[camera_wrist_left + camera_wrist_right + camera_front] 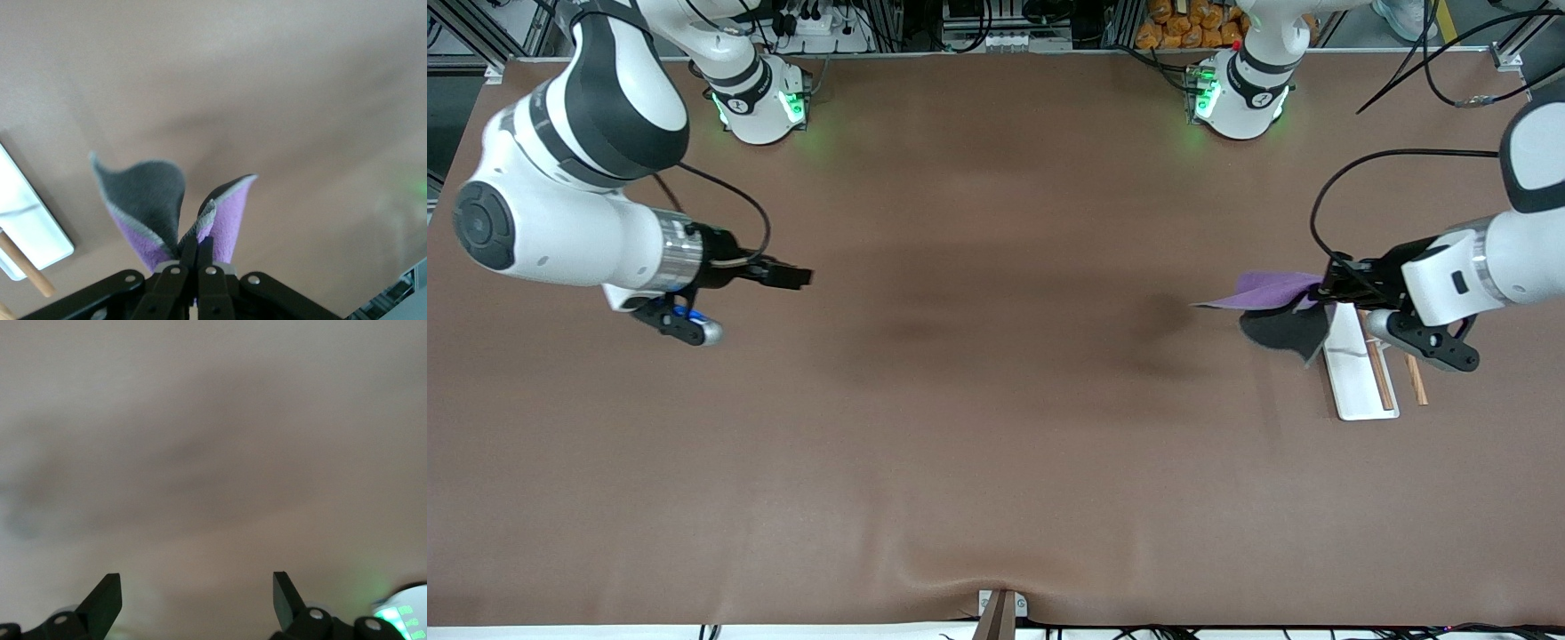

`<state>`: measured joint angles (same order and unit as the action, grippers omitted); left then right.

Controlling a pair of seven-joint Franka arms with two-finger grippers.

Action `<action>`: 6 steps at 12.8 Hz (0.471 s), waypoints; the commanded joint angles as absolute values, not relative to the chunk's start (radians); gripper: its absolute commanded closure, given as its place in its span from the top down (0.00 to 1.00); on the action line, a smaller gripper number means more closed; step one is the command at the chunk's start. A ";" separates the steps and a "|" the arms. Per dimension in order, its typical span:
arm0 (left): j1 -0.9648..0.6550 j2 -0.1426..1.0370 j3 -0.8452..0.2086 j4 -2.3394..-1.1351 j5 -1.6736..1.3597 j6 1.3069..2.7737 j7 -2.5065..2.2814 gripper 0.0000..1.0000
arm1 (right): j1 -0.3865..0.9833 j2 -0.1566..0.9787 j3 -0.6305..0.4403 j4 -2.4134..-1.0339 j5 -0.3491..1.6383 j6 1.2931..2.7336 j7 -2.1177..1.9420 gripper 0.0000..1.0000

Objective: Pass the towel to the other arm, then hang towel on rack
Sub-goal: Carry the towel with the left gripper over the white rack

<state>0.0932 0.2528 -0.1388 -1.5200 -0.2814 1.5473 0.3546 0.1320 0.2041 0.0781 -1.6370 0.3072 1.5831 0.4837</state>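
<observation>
My left gripper (1327,286) is shut on the towel (1270,292) and holds it in the air beside the rack, toward the left arm's end of the table. The purple cloth sticks out from the shut fingers with its dark grey side hanging below; in the left wrist view the towel (157,210) folds up from my left gripper (197,248). The rack (1357,369) stands on the table under the left wrist, with its white base and two wooden rods (1379,373). My right gripper (800,276) is open and empty over the table at the right arm's end (197,593).
The brown table mat (996,373) spans the table. The rack's white base (27,220) and a rod end (30,267) show in the left wrist view. A small mount (1000,609) sits at the table edge nearest the front camera.
</observation>
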 commanded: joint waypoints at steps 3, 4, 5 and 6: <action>0.147 0.175 -0.152 -1.647 -0.229 1.617 0.556 0.00 | -0.083 0.181 0.095 -1.641 0.198 1.528 0.163 1.00; 0.167 0.172 -0.153 -1.669 -0.229 1.641 0.613 0.00 | -0.096 0.164 0.097 -1.640 0.131 1.534 0.106 1.00; 0.179 0.173 -0.153 -1.681 -0.230 1.655 0.658 0.00 | -0.095 0.134 0.097 -1.640 0.062 1.535 0.077 1.00; 0.187 0.178 -0.152 -1.686 -0.230 1.661 0.698 0.00 | -0.094 0.105 0.100 -1.641 -0.013 1.529 0.068 1.00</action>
<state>0.1619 0.2136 -0.1403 -1.6297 -0.2473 1.6272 0.6246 -0.0987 0.1798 0.0753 -1.6291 0.0950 1.5402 0.0878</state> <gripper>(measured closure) 0.978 0.000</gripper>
